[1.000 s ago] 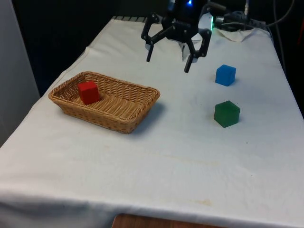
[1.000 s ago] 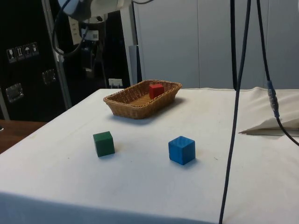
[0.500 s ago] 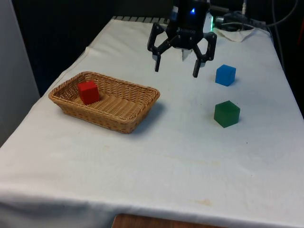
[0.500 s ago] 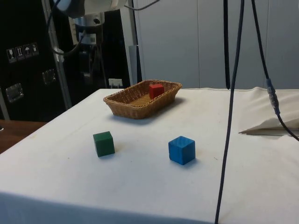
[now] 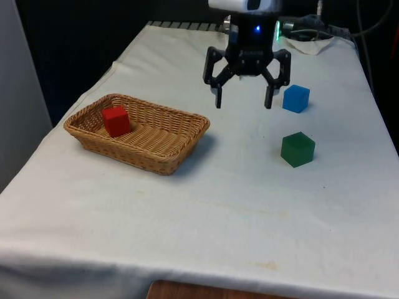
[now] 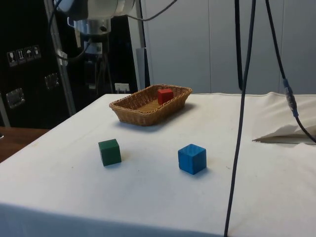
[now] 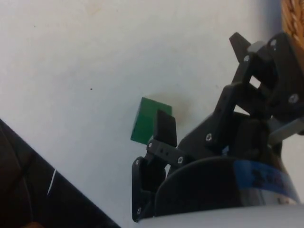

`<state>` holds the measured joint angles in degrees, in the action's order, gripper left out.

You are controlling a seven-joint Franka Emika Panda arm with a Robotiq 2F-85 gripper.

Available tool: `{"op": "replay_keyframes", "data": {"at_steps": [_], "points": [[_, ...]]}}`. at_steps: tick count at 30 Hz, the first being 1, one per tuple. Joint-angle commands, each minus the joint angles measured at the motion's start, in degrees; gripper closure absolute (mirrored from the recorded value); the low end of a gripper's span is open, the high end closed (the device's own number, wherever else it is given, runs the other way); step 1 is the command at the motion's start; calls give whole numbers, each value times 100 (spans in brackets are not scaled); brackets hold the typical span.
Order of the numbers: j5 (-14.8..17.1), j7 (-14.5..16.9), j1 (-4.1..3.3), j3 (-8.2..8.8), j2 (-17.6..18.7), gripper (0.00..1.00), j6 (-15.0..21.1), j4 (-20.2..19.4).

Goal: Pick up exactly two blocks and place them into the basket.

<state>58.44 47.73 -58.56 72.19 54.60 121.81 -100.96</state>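
Observation:
My gripper (image 5: 243, 103) hangs open and empty above the cloth, between the wicker basket (image 5: 134, 154) and the blue block (image 5: 296, 98). The blue block sits just off the finger on the front view's right. A green block (image 5: 297, 149) lies nearer the camera, on the front view's right of the gripper. A red block (image 5: 116, 121) rests inside the basket at its left end. From the side, the green block (image 6: 109, 151) and blue block (image 6: 192, 158) sit in front of the basket (image 6: 143, 117), with the red block (image 6: 165, 95) inside. In the wrist view the green block (image 7: 145, 118) shows beyond one fingertip (image 7: 164, 124).
A crumpled fold of white cloth (image 6: 291, 131) lies at the side view's right, and black cables (image 6: 242, 98) hang down in front of that camera. The basket's rim (image 7: 293, 14) shows at the corner of the wrist view.
The gripper has moved toward the front view's right and lower, away from the basket side and closer to the blue block. It has stayed open. The blocks have not moved.

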Motion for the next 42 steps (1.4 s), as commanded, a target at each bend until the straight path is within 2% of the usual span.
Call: {"op": "replay_keyframes", "data": {"at_steps": [1,3,4,10,11,13,18,19,23,26,28,29,35,36,37,42], "points": [[69,80,-6,-57,-46,0,29,-29],[29,52,29,-74,-29,0,0,0],[120,155,29,-155,-80,0,46,-46],[241,321,97,-350,-120,0,57,-63],[155,229,115,-304,-69,0,0,-11],[327,424,132,-435,-120,0,52,-74],[441,596,183,-590,-132,0,34,-74],[378,521,195,-561,-80,0,0,-34],[401,613,201,-630,-109,0,-11,23],[395,619,252,-659,-92,0,-17,74],[401,602,258,-665,-86,0,0,92],[395,584,223,-676,-97,0,-17,109],[338,567,172,-716,-115,0,-69,206],[372,584,223,-739,-86,0,-46,246],[327,567,166,-716,-115,0,-80,223],[275,544,138,-728,-109,0,-178,321]]}}
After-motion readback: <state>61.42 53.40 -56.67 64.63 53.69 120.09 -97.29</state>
